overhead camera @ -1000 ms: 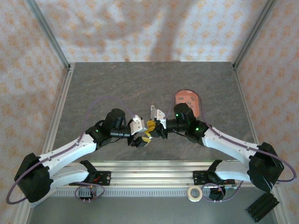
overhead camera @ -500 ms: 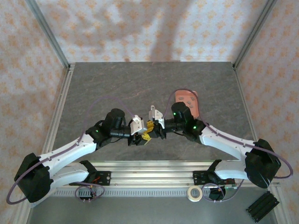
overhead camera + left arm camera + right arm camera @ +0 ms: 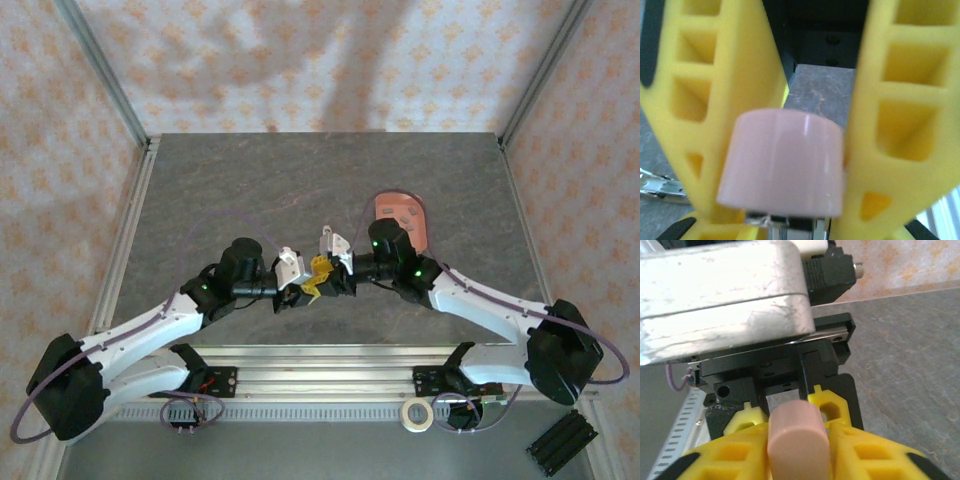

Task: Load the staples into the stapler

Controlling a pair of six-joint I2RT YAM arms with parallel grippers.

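The left pincer (image 3: 812, 150) is pressed onto the stapler (image 3: 785, 170), pinching its pale pink end well above the bench (image 3: 230, 190). From the stapler's opposite side, the right pincer (image 3: 799, 462) pinches its other pink end. Beyond the stapler, to its right, a salmon-pink tray (image 3: 402, 212) lies on the bench.

No lettering, label, brand mark, number or sign is legible on the table (image 3: 250, 180) or on anything standing upon it.

A dark grey marbled tabletop (image 3: 250, 180) lies between slanting silver aluminium frame posts (image 3: 102, 70). Cream walls patterned with orange motifs (image 3: 200, 60) carry soft shadows.
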